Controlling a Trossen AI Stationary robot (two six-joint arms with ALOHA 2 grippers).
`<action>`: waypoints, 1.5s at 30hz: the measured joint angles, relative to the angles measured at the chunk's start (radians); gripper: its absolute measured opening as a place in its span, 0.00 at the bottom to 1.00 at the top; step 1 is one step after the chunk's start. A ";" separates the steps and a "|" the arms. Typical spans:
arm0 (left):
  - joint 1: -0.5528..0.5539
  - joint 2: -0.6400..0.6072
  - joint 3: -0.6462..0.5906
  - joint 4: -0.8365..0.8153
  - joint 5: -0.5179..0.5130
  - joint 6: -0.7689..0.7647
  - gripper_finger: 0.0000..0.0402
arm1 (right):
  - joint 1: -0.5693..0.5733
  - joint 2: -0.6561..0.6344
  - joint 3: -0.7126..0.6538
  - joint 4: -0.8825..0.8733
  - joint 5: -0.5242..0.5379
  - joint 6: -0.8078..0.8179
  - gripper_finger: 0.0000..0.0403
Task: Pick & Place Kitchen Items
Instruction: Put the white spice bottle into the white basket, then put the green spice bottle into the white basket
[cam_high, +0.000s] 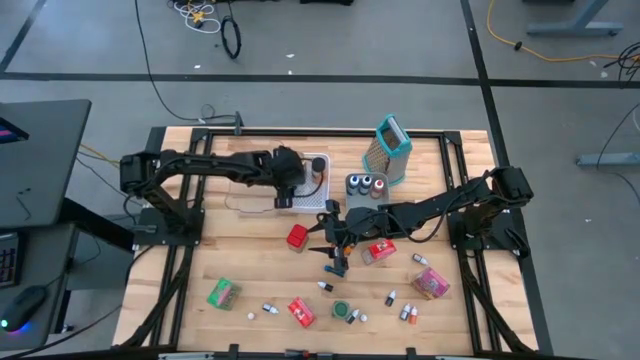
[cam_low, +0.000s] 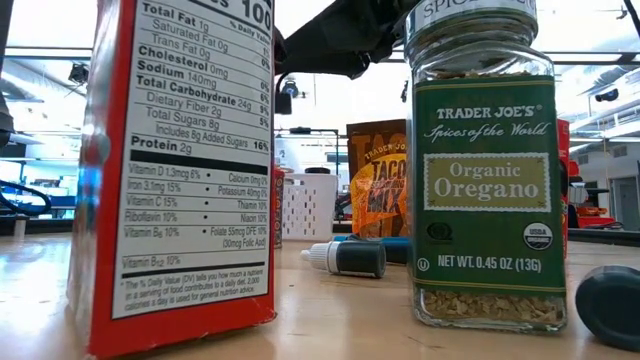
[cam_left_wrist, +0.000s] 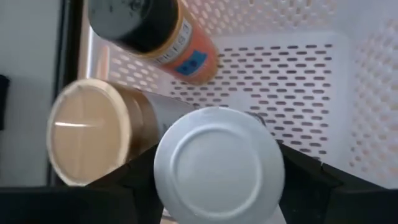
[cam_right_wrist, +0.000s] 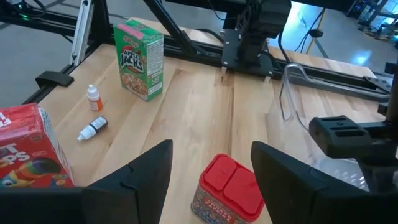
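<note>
Now watch your right end effector (cam_right_wrist: 211, 163): its fingers stand wide and empty, and the red-lidded jar (cam_right_wrist: 229, 190) sits upright on the surface just ahead, centred in the gap. Your right arm is nearer it. The left end effector (cam_left_wrist: 219, 177), over the white bin (cam_left_wrist: 348, 93), straddles a white-capped jar (cam_left_wrist: 219, 163); whether it grips, you cannot tell.

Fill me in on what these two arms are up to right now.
The left gripper is over the white perforated bin at the back of the table, with a white-lidded container between its fingers above two jars already standing inside. The right gripper hangs open mid-table, lined up on a red-lidded jar it hasn't touched. Boxes, packets and tiny bottles are scattered across the front.
</note>
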 joint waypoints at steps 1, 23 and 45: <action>-0.002 0.000 0.001 -0.001 -0.012 0.004 0.64 | 0.000 0.000 0.000 0.000 0.000 0.002 0.57; -0.123 -0.170 0.004 -0.041 -0.232 -0.132 0.71 | 0.174 -0.016 0.000 -0.070 -0.027 -0.018 0.57; -0.236 -0.368 0.004 -0.060 -0.025 -0.388 0.71 | 0.295 0.076 0.000 -0.098 -0.217 0.204 0.64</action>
